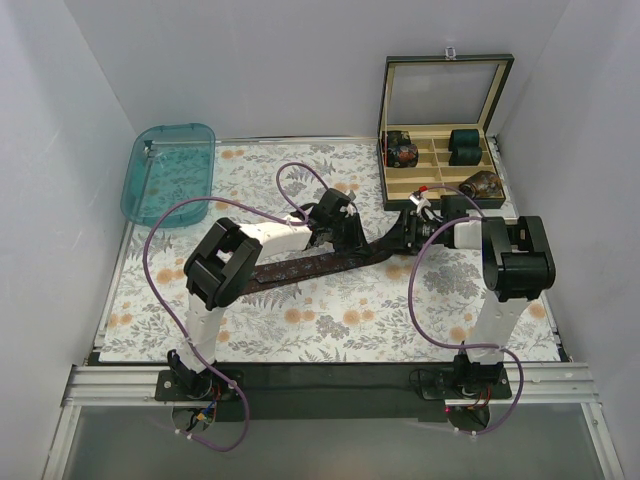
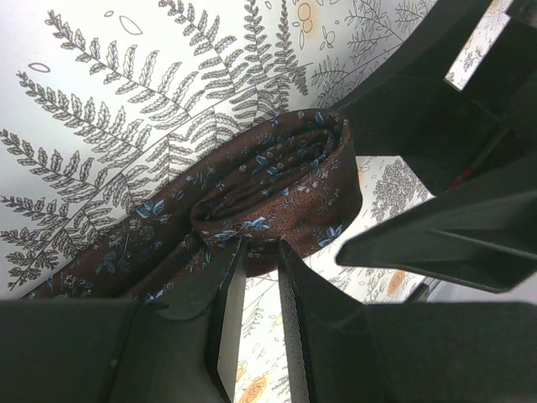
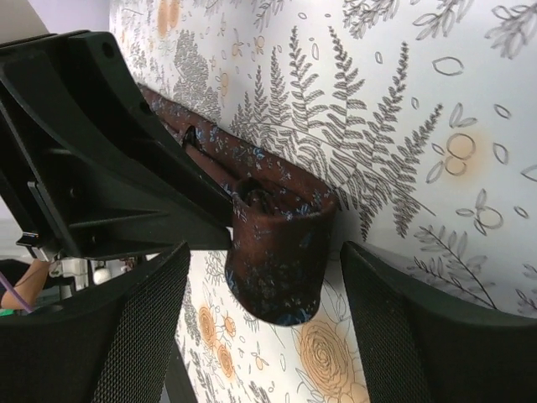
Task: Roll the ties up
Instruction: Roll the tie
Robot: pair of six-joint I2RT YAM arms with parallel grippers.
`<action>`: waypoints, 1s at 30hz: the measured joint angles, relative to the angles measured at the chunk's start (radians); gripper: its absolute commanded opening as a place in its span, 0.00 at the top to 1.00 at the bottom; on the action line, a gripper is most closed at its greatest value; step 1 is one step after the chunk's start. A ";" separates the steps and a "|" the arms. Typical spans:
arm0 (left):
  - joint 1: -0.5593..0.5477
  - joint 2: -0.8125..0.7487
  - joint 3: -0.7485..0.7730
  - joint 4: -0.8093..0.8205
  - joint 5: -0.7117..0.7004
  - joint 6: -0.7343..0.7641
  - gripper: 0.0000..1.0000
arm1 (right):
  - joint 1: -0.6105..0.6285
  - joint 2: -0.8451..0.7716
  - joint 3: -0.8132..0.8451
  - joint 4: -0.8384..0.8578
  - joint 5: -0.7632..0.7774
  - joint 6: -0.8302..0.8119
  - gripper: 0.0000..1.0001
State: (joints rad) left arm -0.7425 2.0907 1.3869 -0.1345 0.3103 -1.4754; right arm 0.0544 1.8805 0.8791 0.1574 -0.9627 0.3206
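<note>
The tie [image 1: 300, 268] lies on the bench [image 1: 340, 325] in the middle of the top view, its long axis running from lower left up to the right. Its flat length trails left beneath the left arm [image 1: 235, 260]. Its rolled end, the coil [image 2: 277, 185], sits at the right tip, between the two arms' jaws.

In the left wrist view the coil fills the centre. The left jaws come up from the bottom edge with only a narrow slit between them, tips at the coil's near edge. Whether they pinch any cloth I cannot tell.

In the right wrist view the coil sits at centre, and the right jaws stand wide on either side, both apart from it, holding nothing. The right arm [image 1: 515, 255] thus straddles the coil, so I judge it need only close inward to take it. Further rolling would run leftward along the strip.
</note>
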 measured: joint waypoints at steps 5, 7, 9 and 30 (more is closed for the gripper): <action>0.000 0.000 -0.002 0.005 0.002 0.001 0.79 | 0.015 0.048 0.034 0.004 -0.044 -0.002 0.39; 0.001 0.000 -0.002 0.006 0.003 0.001 0.79 | 0.022 0.063 0.045 0.005 -0.055 -0.004 0.41; 0.001 0.000 -0.003 0.007 0.005 0.002 0.79 | 0.030 0.080 0.054 0.008 -0.069 -0.006 0.45; 0.028 -0.107 -0.119 -0.008 -0.057 0.050 0.36 | 0.077 0.020 0.159 -0.318 0.172 -0.225 0.99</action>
State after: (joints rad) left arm -0.7143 1.9839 1.2678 -0.1421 0.2535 -1.4254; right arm 0.1314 1.9003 1.0382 -0.1608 -0.7910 0.0956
